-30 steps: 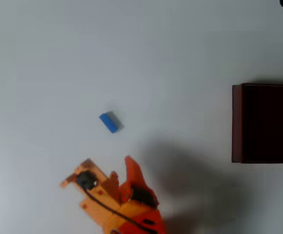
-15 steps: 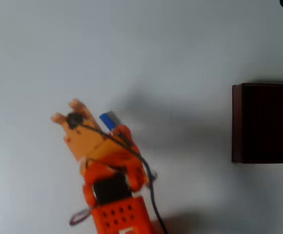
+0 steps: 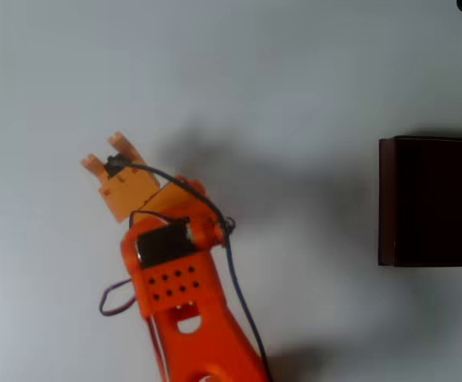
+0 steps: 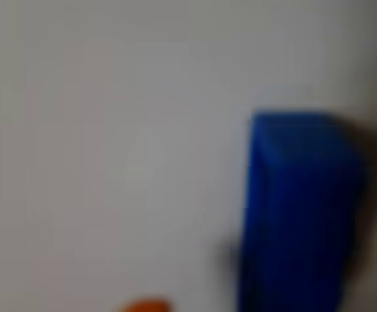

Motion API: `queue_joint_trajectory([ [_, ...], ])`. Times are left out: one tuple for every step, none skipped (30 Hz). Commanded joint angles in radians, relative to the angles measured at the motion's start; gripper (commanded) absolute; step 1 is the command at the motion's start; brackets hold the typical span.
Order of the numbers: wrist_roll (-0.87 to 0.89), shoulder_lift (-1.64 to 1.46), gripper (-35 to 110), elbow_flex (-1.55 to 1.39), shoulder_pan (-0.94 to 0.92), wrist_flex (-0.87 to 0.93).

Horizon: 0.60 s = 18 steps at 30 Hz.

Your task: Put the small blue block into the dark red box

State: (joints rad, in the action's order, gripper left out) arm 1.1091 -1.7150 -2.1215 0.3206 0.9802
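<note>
1. The pincer is seen in the overhead view at the end of an orange arm that rises from the lower edge of the picture; it is carried low over a pale grey table.
2. How far the pincer is parted cannot be told: its tips are covered from above by the arm's own wrist, and whether anything is held cannot be told either.
3. The small blue block is shown in the wrist view, blurred and very close, right of the middle and lying on the table; an orange sliver is seen at the lower edge of that view, left of the block and apart from it.
4. In the overhead view the block is hidden under the wrist.
5. A dark cable is looped over the wrist and trails down beside the arm; a second loop hangs at the arm's left.
6. The dark red box is placed well to the right of the pincer, at the right edge of the overhead view and cut off by it.
7. The inside of the box is seen as very dark, and no contents can be made out in it.
8. Bare table lies between the pincer and the box.
</note>
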Motion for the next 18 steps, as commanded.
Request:
queue_joint_trajectory([
  [0.006,0.011,21,0.032,-0.006,-0.008],
  [0.006,0.015,20,0.031,-0.011,-0.011],
  [0.008,0.02,17,0.028,-0.014,-0.014],
  [0.009,0.023,11,0.021,-0.02,-0.021],
  [0.012,0.023,7,0.009,-0.026,-0.034],
  [0.014,0.023,2,-0.003,-0.031,-0.049],
  [0.012,0.025,0,-0.014,-0.038,-0.06],
  [0.014,0.025,0,-0.021,-0.043,-0.063],
  [0.011,0.025,0,-0.028,-0.048,-0.066],
  [0.006,0.02,0,-0.031,-0.051,-0.066],
  [-0.002,0.014,0,-0.032,-0.055,-0.064],
  [-0.011,0.003,0,-0.034,-0.06,-0.058],
  [-0.021,-0.011,0,-0.029,-0.063,-0.04],
  [-0.034,-0.032,0,-0.018,-0.064,-0.003],
  [-0.057,-0.064,0,-0.009,-0.078,0.031],
  [-0.083,-0.107,0,-0.005,-0.095,0.064],
  [-0.11,-0.161,0,-0.002,-0.117,0.103],
  [-0.143,-0.225,0,0.0,-0.144,0.143],
])
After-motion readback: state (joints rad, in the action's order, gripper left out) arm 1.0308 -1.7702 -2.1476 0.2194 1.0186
